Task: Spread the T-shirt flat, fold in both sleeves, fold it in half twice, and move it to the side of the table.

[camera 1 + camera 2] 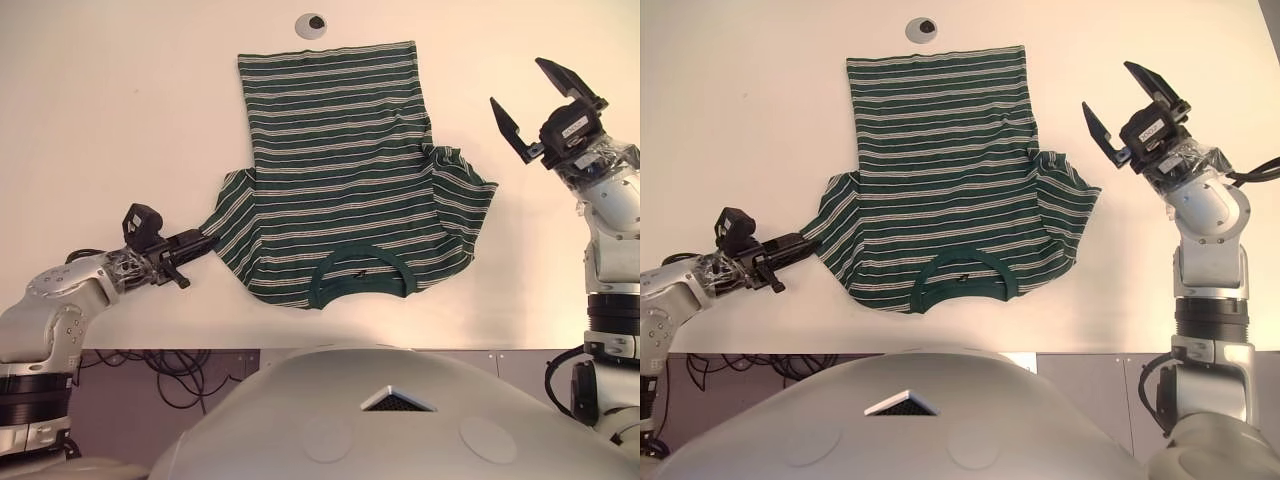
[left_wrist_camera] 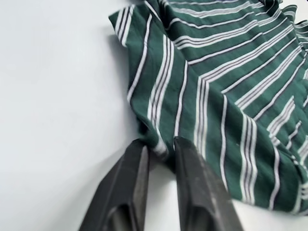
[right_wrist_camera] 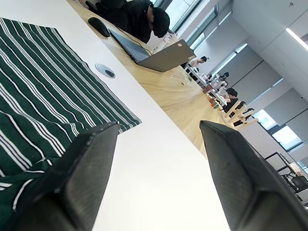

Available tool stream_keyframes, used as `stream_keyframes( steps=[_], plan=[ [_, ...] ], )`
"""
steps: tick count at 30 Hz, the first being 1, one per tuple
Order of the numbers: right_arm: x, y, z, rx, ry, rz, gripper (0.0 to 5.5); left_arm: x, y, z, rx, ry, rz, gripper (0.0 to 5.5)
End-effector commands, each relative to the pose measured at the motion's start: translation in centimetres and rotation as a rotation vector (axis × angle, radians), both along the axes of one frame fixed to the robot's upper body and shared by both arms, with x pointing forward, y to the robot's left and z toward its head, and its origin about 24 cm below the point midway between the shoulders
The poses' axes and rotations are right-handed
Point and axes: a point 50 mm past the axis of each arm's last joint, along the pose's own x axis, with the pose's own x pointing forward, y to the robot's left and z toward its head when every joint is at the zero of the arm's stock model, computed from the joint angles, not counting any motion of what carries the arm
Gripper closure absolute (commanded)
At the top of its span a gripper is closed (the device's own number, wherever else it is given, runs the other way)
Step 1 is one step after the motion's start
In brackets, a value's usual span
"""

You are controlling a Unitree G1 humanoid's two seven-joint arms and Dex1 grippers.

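A dark green T-shirt [image 1: 345,180] with white stripes lies on the white table [image 1: 110,130], collar [image 1: 362,275] toward me and hem at the far side. The right sleeve is bunched at the side. My left gripper [image 1: 203,244] is low at the shirt's left sleeve [image 2: 163,101], its black fingers [image 2: 137,178] shut on the sleeve's edge. My right gripper [image 1: 540,100] hangs above the table to the right of the right sleeve [image 1: 462,190], partly open with nothing between its fingers [image 3: 91,163].
A round cable grommet [image 1: 312,24] sits in the table just beyond the hem. White tabletop stretches left and right of the shirt. A wooden table [image 3: 173,91] with a laptop [image 3: 154,53] stands farther off in the right wrist view.
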Motion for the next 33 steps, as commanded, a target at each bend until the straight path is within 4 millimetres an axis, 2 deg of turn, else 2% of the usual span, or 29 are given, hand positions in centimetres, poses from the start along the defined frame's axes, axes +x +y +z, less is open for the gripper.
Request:
stream_keyframes(
  steps=[1,3,6,10,14,18,23,26,29,33],
  plan=[
    [-0.1,0.2,-0.1,-0.005,0.008,0.009,2.40,-1.1,0.4,-1.9,0.045,0.096,0.022,5.30],
    [-0.1,0.2,-0.1,-0.005,0.009,0.009,2.40,-1.1,0.4,-2.0,0.042,0.093,0.015,5.49],
    [0.0,0.3,-0.1,-0.001,0.010,0.012,2.40,-1.0,0.6,-2.0,0.035,0.085,0.015,5.49],
    [0.0,0.4,-0.2,-0.001,0.013,0.016,2.40,-1.3,2.4,-1.0,-0.002,0.076,0.003,5.49],
    [0.0,0.5,-0.3,0.001,0.016,0.018,2.40,-0.6,4.6,0.0,-0.004,0.046,-0.011,5.49],
    [0.2,0.7,-0.4,0.002,0.019,0.025,2.40,-0.3,5.3,0.4,-0.010,0.013,-0.025,5.49],
    [0.0,0.5,-0.6,-0.001,0.030,0.026,2.40,1.0,3.7,2.5,-0.059,-0.096,-0.131,5.49],
    [-0.2,0.4,-0.8,-0.001,0.040,0.027,2.40,1.6,1.1,3.5,-0.140,-0.147,-0.202,5.49],
    [-0.5,0.5,-1.1,0.013,0.063,0.030,2.40,1.9,-1.7,3.7,-0.209,-0.159,-0.265,5.49],
    [-2.3,0.4,-2.4,0.300,0.345,0.083,2.40,2.5,-4.3,3.1,-0.258,-0.137,-0.303,5.49]
  ],
)
